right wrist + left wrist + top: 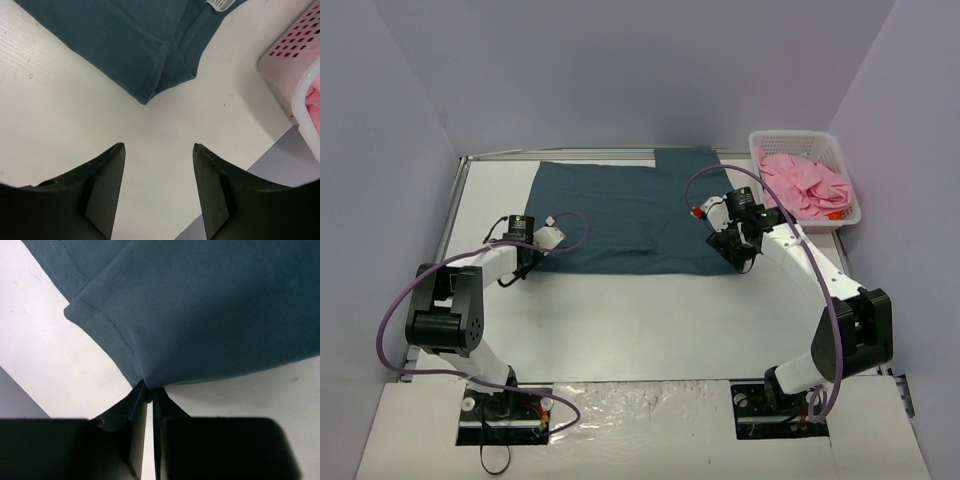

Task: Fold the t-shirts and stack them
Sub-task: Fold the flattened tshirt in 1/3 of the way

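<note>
The dark teal-blue t-shirt (620, 212) lies folded in half lengthwise at the back middle of the table. My left gripper (528, 264) is shut on its near-left corner; in the left wrist view the fingertips (148, 391) pinch the hem of the cloth (210, 310). My right gripper (738, 260) is open and empty, just off the shirt's near-right corner. In the right wrist view it (159, 147) hovers over bare table, short of that folded corner (150, 55). The pink t-shirt (807, 183) lies crumpled in the white basket (850, 215).
The white lattice basket stands at the back right, close to my right arm; its wall shows in the right wrist view (292, 65). The table's right edge (280, 155) is near the right gripper. Purple walls enclose the table on three sides.
</note>
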### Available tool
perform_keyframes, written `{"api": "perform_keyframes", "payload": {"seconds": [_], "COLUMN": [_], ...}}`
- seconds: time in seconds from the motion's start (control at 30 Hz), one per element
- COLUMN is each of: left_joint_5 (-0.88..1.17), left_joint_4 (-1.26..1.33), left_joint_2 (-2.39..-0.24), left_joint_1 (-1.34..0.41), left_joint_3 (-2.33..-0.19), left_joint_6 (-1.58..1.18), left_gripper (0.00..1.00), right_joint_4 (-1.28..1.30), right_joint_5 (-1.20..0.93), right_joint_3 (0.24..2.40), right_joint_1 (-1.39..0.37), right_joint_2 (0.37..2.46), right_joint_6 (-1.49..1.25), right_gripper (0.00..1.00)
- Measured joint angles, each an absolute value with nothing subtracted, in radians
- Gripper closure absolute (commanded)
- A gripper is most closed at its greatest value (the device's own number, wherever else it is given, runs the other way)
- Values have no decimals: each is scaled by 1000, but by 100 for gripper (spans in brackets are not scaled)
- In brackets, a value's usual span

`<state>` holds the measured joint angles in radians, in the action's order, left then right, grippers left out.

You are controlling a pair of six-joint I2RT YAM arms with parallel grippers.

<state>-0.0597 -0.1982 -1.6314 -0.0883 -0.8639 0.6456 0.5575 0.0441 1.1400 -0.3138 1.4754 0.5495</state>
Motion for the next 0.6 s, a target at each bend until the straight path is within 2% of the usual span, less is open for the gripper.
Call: {"api": "perform_keyframes", "payload": {"seconds": [0.37,0.6], "left_joint_5": [-49,-39], "left_joint_4": [-204,-223], "left_joint_2": [-1641,-1641], "left_joint_1": [-78,-77], "left_joint_3": [-876,-884], "left_joint_6": [653,651], "left_gripper": [98,98], "right_joint_4": [645,678], "right_joint_5": [14,-52], "right_joint_3": [1088,1086], "right_joint_1": [-292,-260], "right_joint_2": [1440,1528], "right_joint_6": [549,558], "right_gripper": [46,46]}}
